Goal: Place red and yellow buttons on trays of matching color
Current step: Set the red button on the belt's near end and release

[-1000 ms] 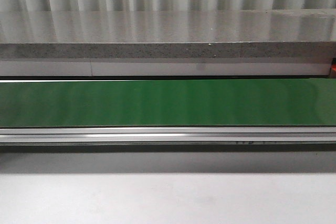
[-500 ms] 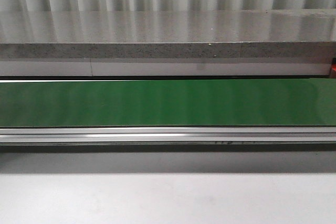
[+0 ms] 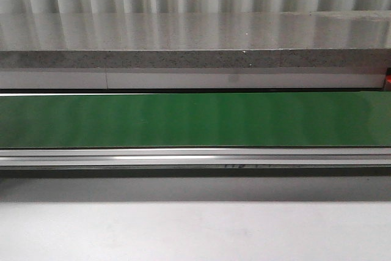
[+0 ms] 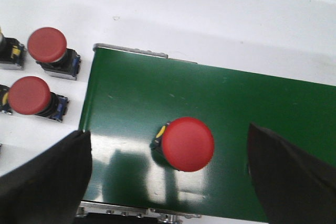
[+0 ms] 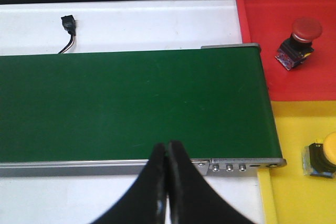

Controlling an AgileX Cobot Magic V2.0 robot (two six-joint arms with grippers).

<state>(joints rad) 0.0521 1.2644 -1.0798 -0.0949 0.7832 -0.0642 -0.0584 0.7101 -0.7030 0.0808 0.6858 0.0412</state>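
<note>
nothing shifts in the front view's belt; left gripper gapes empty over a red button, right gripper pinched closed and empty, red tray and yellow tray at right each hold one, two red ones wait upper left.

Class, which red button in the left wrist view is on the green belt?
The large-looking button between the left hand's fingers; the other two sit off the belt.

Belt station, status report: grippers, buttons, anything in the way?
Left gripper open above red button on green belt. Right gripper shut, empty. Red tray and yellow tray hold one button each. No obstruction seen.
</note>
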